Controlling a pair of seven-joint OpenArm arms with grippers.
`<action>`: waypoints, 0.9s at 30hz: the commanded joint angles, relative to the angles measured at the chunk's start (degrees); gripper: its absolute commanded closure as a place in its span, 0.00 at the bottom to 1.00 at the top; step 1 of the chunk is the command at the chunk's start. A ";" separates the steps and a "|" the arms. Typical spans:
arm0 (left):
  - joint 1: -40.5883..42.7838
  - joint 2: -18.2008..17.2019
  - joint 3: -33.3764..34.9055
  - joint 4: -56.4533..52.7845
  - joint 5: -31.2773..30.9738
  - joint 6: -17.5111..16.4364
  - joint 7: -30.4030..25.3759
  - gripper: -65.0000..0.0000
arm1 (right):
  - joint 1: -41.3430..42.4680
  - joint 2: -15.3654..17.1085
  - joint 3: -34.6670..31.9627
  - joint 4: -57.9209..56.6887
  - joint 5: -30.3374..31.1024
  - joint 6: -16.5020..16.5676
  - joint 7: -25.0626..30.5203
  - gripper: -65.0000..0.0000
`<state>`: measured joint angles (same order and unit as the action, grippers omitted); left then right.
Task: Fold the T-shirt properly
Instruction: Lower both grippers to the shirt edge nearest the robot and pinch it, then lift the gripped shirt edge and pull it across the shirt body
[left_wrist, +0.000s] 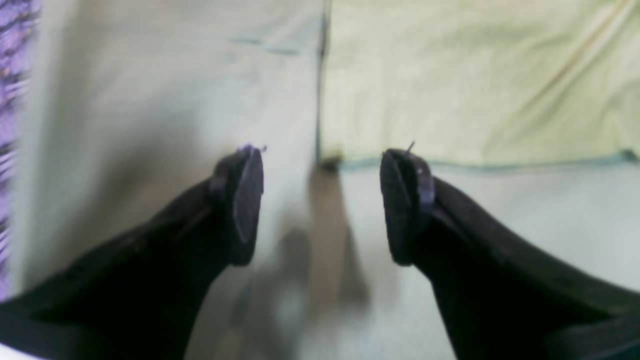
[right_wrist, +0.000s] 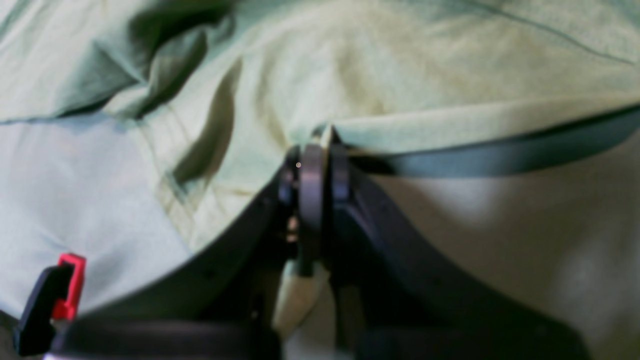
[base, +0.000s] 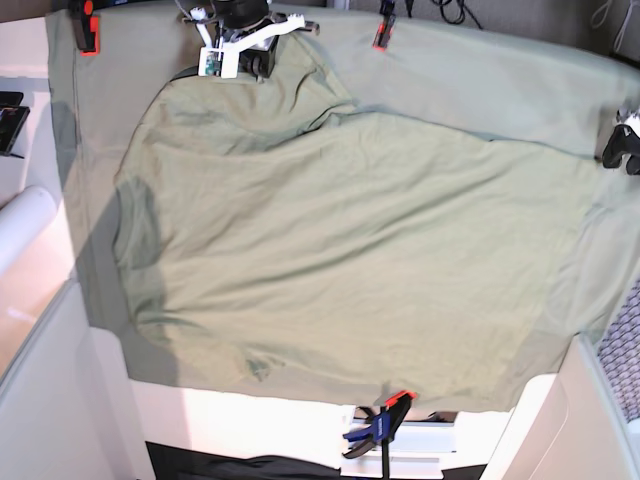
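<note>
the t-shirt (base: 330, 260) lay spread across the middle of the base view on the sheet (base: 480, 70), the right gripper (right_wrist: 314, 150) clamped on its hem at upper left, the left gripper (left_wrist: 320, 200) spread wide and empty over a corner at the right edge.

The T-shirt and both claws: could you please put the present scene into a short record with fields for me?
garment: T-shirt, pale green, spread mostly flat with creases
surface: larger green sheet under it, held by clamps
right claw: shut on the T-shirt, pinching an edge and lifting it off the sheet
left claw: open, holding nothing, above the sheet beside a hemmed corner of the shirt
fold state: no finished fold visible
</note>
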<state>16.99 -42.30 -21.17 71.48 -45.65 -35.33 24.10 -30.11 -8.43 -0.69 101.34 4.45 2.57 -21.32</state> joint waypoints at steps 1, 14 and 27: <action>-2.47 -1.36 0.07 -1.27 -0.31 0.17 -1.44 0.37 | -0.26 -0.20 -0.09 0.26 -0.66 -0.22 -1.75 1.00; -10.45 0.55 6.27 -10.75 -6.12 -4.57 5.33 0.38 | -1.05 -0.20 -0.09 0.26 -2.12 -0.24 -1.81 1.00; -9.42 1.51 6.27 -10.49 -9.68 -4.67 7.04 0.50 | -1.03 -0.20 -0.09 0.26 -2.12 -0.24 -1.60 1.00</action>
<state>7.75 -39.77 -14.68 60.34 -55.13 -38.68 30.46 -30.63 -8.43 -0.73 101.34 2.94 2.57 -21.30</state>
